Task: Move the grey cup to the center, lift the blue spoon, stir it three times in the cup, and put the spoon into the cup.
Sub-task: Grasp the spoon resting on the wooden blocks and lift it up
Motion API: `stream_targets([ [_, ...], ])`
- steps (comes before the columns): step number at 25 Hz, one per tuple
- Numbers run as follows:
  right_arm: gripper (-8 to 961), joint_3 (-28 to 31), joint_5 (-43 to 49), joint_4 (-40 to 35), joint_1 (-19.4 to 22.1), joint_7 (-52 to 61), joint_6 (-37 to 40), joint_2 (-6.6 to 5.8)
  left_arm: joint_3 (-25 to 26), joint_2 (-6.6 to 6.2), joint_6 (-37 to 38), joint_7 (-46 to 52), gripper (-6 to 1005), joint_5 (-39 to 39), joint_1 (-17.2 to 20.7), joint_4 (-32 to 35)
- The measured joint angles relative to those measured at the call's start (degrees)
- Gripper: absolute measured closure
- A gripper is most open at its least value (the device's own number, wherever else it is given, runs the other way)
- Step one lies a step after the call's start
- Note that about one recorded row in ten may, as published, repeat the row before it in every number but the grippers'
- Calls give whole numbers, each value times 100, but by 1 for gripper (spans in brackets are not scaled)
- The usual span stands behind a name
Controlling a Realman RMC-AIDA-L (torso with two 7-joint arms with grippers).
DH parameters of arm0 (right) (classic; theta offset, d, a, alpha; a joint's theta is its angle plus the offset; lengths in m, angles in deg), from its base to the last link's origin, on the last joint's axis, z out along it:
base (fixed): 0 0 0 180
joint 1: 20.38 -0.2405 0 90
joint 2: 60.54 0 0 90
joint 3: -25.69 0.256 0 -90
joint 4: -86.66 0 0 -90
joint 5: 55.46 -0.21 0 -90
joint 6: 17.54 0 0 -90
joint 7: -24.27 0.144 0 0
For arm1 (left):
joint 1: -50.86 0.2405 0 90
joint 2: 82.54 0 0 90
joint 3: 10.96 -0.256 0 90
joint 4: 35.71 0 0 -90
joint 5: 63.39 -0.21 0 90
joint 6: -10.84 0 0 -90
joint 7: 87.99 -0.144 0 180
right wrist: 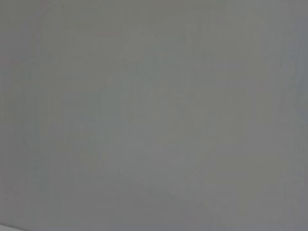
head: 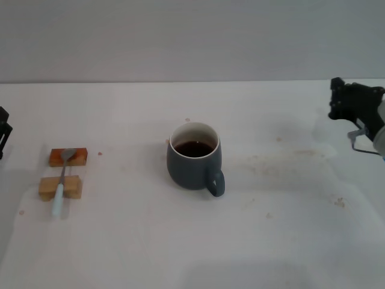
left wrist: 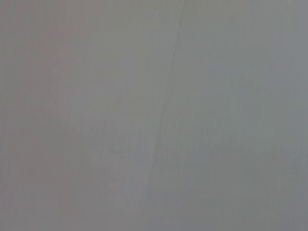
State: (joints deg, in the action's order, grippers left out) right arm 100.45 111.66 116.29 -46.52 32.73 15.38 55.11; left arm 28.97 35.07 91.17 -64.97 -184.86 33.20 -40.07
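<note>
The grey cup (head: 194, 158) stands upright near the middle of the white table, its handle toward the front right, with dark brown liquid inside. The blue spoon (head: 61, 181) lies at the left across two small wooden blocks (head: 60, 187), its metal bowl on the far block and its pale handle pointing toward the front. My left gripper (head: 3, 132) shows only at the far left edge, apart from the spoon. My right gripper (head: 355, 105) is at the far right, well away from the cup. Both wrist views show only plain grey.
The white table (head: 271, 211) has faint brown stains to the right of the cup. A grey wall runs behind the table's far edge.
</note>
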Motion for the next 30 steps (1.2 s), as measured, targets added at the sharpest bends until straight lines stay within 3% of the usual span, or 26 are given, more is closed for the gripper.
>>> stream_targets([
  [11, 954, 407, 5, 16, 104, -255, -83, -10, 2, -94, -198, -133, 217, -76, -153, 8],
  [12, 954, 453, 5, 14, 118, -258, -84, -18, 54, -173, -360, -167, 217, -55, -278, 32],
  [14, 954, 483, 5, 8, 138, -258, -85, -27, 82, -208, -443, -178, 217, -39, -340, 42],
  [15, 954, 509, 5, 6, 153, -259, -85, -39, 188, -315, -697, -180, 217, -31, -497, 61],
  [19, 954, 592, 5, -13, 169, -262, -85, -60, 349, -407, -907, -180, 217, -35, -629, 68],
  [22, 954, 660, 5, -28, 183, -267, -146, -80, 430, -567, -1239, -170, 217, -34, -801, 75],
  [30, 953, 946, 4, 16, 187, -548, -366, -73, 451, -735, -1515, -125, 218, -36, -901, 48],
])
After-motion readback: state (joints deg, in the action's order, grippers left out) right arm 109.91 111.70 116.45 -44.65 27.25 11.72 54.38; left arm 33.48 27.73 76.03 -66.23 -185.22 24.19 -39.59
